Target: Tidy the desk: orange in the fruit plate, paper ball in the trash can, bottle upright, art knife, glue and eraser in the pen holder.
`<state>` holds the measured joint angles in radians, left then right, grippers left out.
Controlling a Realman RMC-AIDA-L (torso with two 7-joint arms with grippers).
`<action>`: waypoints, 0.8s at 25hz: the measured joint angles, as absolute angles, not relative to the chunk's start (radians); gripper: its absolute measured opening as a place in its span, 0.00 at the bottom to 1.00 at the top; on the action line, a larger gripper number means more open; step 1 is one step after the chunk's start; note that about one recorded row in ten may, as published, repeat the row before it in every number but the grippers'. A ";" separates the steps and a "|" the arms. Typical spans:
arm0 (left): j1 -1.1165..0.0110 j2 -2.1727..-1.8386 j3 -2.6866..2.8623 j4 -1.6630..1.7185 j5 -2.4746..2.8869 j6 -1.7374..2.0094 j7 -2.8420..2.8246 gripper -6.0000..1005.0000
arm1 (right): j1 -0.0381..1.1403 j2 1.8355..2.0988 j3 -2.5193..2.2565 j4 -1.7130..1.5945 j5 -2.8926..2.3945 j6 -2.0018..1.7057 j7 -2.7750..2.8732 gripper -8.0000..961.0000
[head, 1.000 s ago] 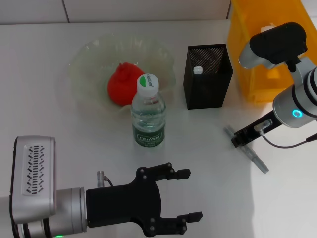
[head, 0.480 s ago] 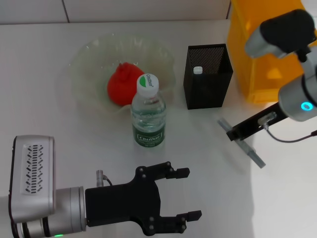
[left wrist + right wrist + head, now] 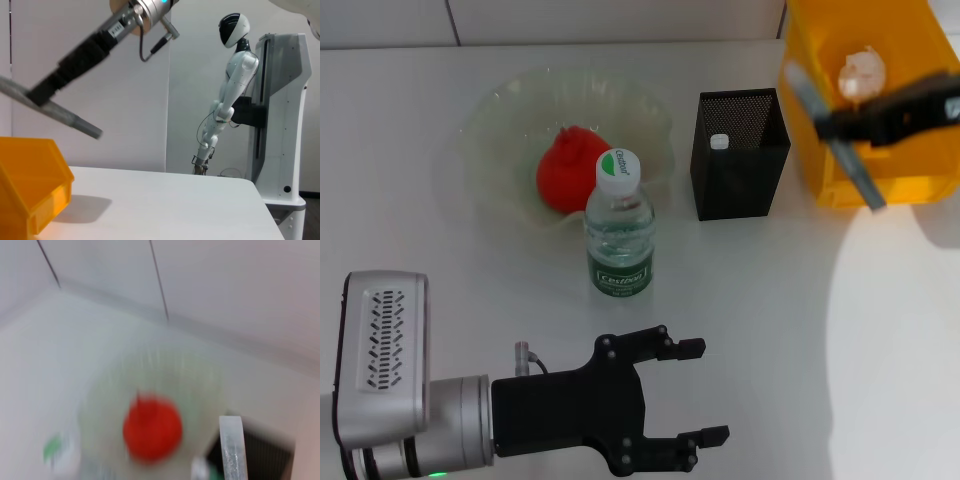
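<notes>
The orange (image 3: 568,172) lies in the pale-green fruit plate (image 3: 500,110), and the bottle (image 3: 618,228) stands upright just in front of it. A white-capped glue stick (image 3: 720,142) shows inside the black mesh pen holder (image 3: 738,160). The paper ball (image 3: 862,70) rests in the yellow trash can (image 3: 820,150). My right gripper (image 3: 842,125) is shut on the grey art knife (image 3: 860,180), held tilted in the air over the can's left wall, right of the pen holder. The knife (image 3: 60,114) also shows in the left wrist view. My left gripper (image 3: 705,392) is open near the front edge. The eraser is out of view.
The table's right front, lit brightly, is bare white surface. In the left wrist view a white humanoid robot (image 3: 227,95) and a white cabinet (image 3: 280,120) stand beyond the table. The right wrist view is blurred, showing the orange (image 3: 152,427) and the knife (image 3: 232,447).
The right gripper has lifted the art knife off the table and carried it up and back, from the table's right side to above the trash can's left wall. The left arm has not moved.
</notes>
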<state>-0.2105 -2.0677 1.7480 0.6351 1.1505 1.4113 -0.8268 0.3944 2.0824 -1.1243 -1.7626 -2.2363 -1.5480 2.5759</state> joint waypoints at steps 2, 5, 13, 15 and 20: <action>-0.211 -2.068 1.749 0.635 1.150 1.411 -0.827 0.78 | 0.376 2.083 -1.108 -1.750 -2.172 -1.496 2.513 0.15; -0.208 -2.068 1.747 0.635 1.150 1.412 -0.826 0.78 | 0.315 2.082 -1.091 -1.600 -1.875 -1.298 2.202 0.15; -0.204 -2.069 1.748 0.634 1.150 1.413 -0.804 0.78 | 0.413 2.068 -0.923 -0.913 -1.366 -1.304 1.596 0.14; -0.204 -2.069 1.747 0.633 1.150 1.415 -0.804 0.78 | 0.478 2.043 -0.811 -0.662 -1.307 -1.363 1.451 0.14; -0.205 -2.069 1.746 0.630 1.150 1.420 -0.804 0.78 | 0.527 2.031 -0.758 -0.492 -1.298 -1.382 1.330 0.14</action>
<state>-0.2046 -2.0695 1.7464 0.6302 1.1497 1.4201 -0.8037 0.5267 2.0312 -0.7579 -0.4921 -1.2982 -1.3820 1.3304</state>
